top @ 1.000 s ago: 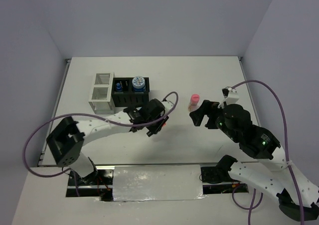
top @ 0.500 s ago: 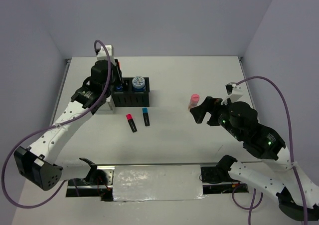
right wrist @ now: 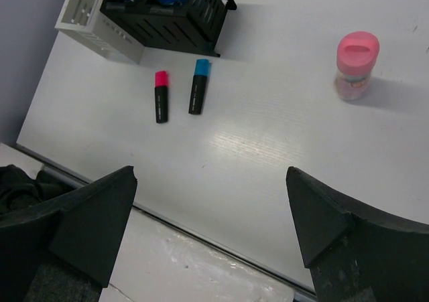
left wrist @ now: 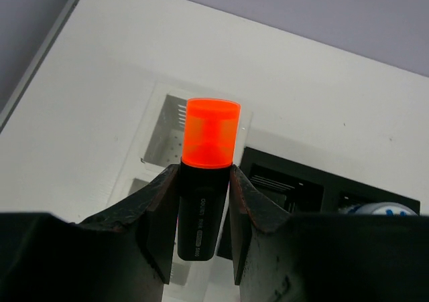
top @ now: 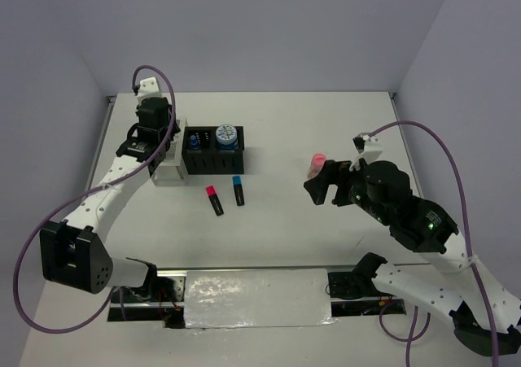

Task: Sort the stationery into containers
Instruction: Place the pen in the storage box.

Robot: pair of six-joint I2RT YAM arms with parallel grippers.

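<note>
Your left gripper (left wrist: 204, 176) is pinching the short black highlighter with the orange cap (left wrist: 211, 131) by its barrel. The cap is sticking out past the fingertips, so the pen is pointing at the small white slatted desk organizer (left wrist: 153, 124) directly beyond it. That alignment suggests you are lining it up for a drop into one of the white compartments, not the wider black slatted organizer (left wrist: 281, 175) beside it, which is already carrying a round blue-white roll (top: 227, 135) and a clear blue-capped bottle (top: 194, 140).

Your right gripper (right wrist: 211, 215) is hanging with its fingers spread wide and gripping nothing. It is sitting near the upright pink-capped stick (right wrist: 356, 64).

The pink-capped black highlighter (right wrist: 161, 96) and the blue-capped black highlighter (right wrist: 198, 94) are lying side by side on the white table (top: 326, 123), just in front of the black organizer, waiting to be sorted.
</note>
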